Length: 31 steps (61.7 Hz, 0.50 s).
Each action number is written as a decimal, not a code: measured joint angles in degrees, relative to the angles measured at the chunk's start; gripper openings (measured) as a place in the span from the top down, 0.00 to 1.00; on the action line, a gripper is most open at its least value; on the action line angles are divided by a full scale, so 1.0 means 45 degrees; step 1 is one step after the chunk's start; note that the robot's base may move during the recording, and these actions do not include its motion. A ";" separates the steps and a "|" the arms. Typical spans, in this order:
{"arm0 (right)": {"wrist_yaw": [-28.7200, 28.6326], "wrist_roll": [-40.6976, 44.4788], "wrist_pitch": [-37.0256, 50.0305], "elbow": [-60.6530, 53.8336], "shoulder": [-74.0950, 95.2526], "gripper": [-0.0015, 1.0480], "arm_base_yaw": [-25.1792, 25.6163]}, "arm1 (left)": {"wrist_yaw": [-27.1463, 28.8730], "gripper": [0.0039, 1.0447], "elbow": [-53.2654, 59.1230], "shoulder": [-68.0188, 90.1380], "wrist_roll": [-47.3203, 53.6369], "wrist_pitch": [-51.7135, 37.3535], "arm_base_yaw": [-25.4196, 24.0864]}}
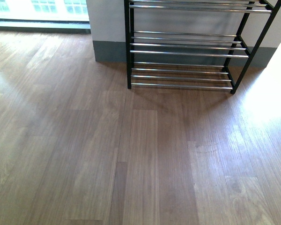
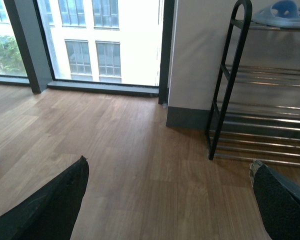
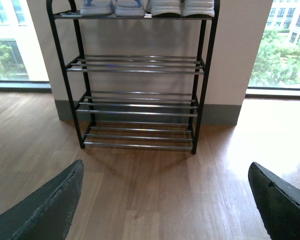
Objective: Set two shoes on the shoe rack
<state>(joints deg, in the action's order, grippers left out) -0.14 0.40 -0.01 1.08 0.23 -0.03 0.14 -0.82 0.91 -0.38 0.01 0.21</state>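
Ahead on the floor stood the shoe rack, both claws – left claw, right claw – spread apart, empty; the shoes on the top shelf only partly visible, so a blind search risked bumping rack.

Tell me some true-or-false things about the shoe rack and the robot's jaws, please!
1. The shoe rack stands against a white wall. True.
2. The lower shelves hold lots of shoes. False: the lower tiers are bare rods; shoes sit only on the top shelf.
3. The right gripper has its jaws spread wide, holding nothing. True.
4. The left gripper clamps a sneaker. False: its jaws are open and empty.
5. The wooden floor in front of the rack has a shoe lying on it. False: none shows there.
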 joint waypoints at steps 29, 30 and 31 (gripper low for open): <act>0.0024 0.0000 0.0000 0.0000 0.0010 0.09 0.0000 | -0.0029 0.09 0.0000 0.0000 0.0000 0.0000 0.0000; 0.0024 0.0000 0.0000 0.0000 0.0000 0.09 0.0000 | -0.0024 0.09 0.0000 0.0000 0.0000 0.0005 0.0000; 0.0024 0.0000 0.0000 0.0000 0.0000 0.09 -0.0005 | -0.0029 0.09 0.0000 0.0000 0.0000 0.0005 0.0000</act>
<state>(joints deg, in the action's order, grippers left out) -0.03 0.40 -0.01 1.08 0.23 -0.05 0.01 -0.82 0.91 -0.38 0.03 0.21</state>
